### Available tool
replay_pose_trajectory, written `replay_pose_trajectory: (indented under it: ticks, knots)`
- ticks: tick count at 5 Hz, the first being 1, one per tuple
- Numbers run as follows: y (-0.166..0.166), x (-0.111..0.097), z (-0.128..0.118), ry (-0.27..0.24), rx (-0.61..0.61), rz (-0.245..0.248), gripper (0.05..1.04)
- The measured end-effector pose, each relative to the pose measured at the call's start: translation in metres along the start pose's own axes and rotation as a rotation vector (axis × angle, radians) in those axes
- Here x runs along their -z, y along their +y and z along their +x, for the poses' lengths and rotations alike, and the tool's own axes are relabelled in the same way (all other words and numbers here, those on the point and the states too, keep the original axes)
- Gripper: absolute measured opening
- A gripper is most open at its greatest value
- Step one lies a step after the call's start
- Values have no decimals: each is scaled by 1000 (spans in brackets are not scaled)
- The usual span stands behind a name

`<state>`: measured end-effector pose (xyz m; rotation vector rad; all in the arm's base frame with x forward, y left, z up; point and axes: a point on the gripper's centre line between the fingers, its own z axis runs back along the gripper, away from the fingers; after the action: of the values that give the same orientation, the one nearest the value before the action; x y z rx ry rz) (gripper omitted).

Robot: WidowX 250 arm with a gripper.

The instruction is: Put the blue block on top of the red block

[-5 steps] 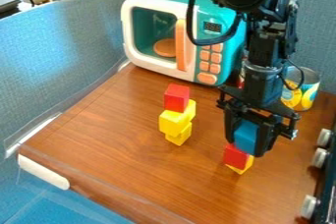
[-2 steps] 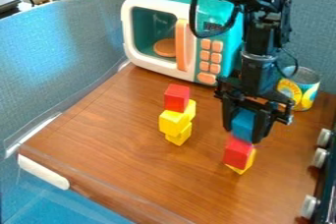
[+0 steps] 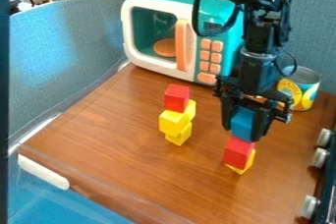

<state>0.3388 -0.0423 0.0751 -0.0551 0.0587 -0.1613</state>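
Along the right edge of the brown wooden counter (image 3: pixel 144 179) stand three silver knobs (image 3: pixel 309 206), and a bit farther in one red block (image 3: pixel 237 153) sits on one yellow block (image 3: pixel 240 170), with the single blue block (image 3: pixel 242 121) right above the red, clamped between the jaws of the black gripper (image 3: pixel 242 132); whether blue and red touch, I can't tell. Over to the left, another red block (image 3: pixel 177 98) tops at least two yellow ones (image 3: pixel 173 122), then come one can (image 3: pixel 307 96) and one toy microwave (image 3: pixel 228 61), with blue-grey panels (image 3: pixel 72 46) around.
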Motion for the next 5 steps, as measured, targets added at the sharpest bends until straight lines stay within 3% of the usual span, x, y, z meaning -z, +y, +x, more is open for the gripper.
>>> replay_pose_trajectory:
  ticks: [1,2,3,5]
  knots:
    - [2,1,-2,18,-12,13,655]
    - [2,6,-3,53,-18,8,938]
    - [2,5,-2,54,-19,8,1005]
    - [2,-2,-1,24,-24,11,1000]
